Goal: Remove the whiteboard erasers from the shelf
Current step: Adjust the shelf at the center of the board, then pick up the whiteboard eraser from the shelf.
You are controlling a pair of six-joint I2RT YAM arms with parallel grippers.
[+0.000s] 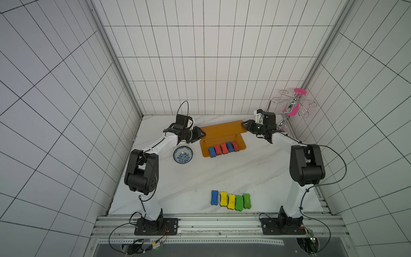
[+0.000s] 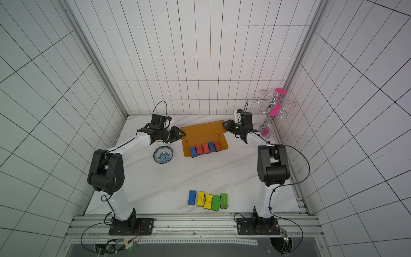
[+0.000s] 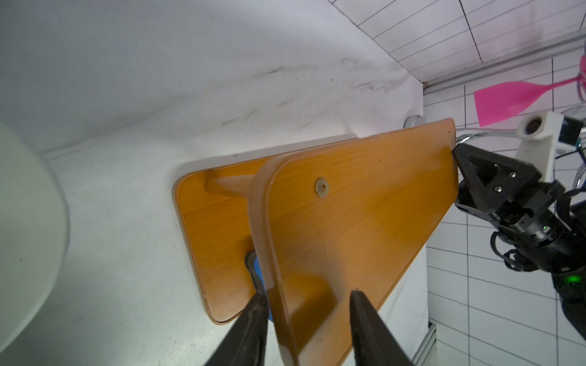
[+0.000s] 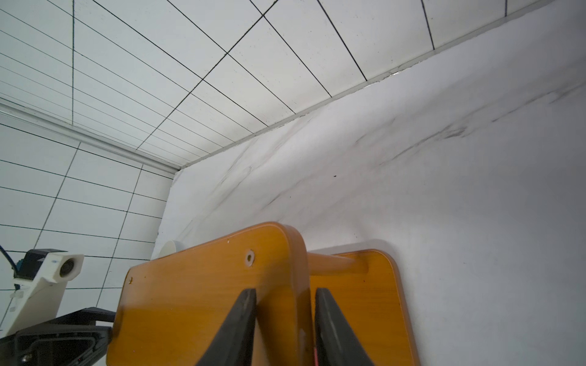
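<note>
The orange shelf (image 1: 222, 129) stands at the back of the table. On its lower board (image 1: 241, 145) several erasers lie in a row: blue (image 1: 212, 152), red, red (image 1: 224, 148), blue (image 1: 230, 146) and red again. My left gripper (image 1: 203, 134) is at the upper board's left end. In the left wrist view its jaws (image 3: 306, 298) stand open astride that board's edge (image 3: 269, 253), and a sliver of blue eraser (image 3: 258, 269) shows underneath. My right gripper (image 1: 243, 124) is open astride the board's right end, with fingers (image 4: 247, 304) on both sides. More erasers (image 1: 231, 201) lie near the front edge.
A blue-patterned bowl (image 1: 183, 154) sits left of the shelf, just under my left forearm. A chrome cup rack (image 1: 291, 106) with pink parts stands in the back right corner, close behind my right wrist. The back wall runs right behind the shelf.
</note>
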